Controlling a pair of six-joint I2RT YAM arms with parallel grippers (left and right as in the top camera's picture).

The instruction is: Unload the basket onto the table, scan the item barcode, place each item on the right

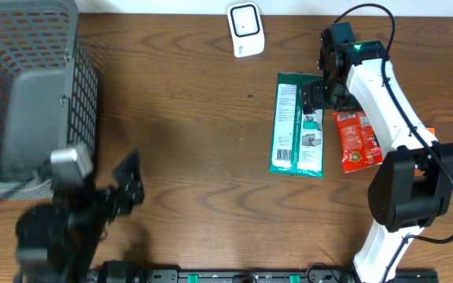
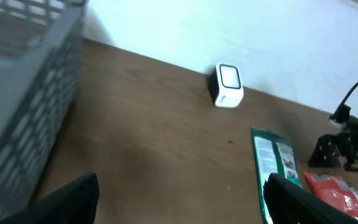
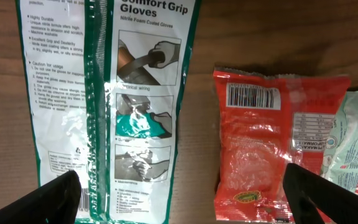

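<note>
Gloves packet [image 1: 297,126] and red snack packet [image 1: 359,140] lie flat, side by side, on the table [image 1: 187,157], right of centre, the red one's barcode facing up (which is meant, I cannot tell). Right gripper [image 1: 326,88] hovers over them, jaws spread and empty, so pickup seems in hand. The next move calls for pinching an edge and carrying the packet toward the white scanner [image 1: 244,29]. Left gripper [image 1: 124,185] hangs spread near the wire basket [image 1: 22,79].

- A dark brown wood-grain table [image 1: 195,118] fills the overhead view.
- A plain white wall [image 2: 229,25] rises from the table's far edge.
- A grey mesh basket [image 1: 85,86] stands at the table's far left corner.
- A black rail [image 1: 234,276] runs along the table's near edge.
- Even light leaves a soft sheen on the table.
</note>
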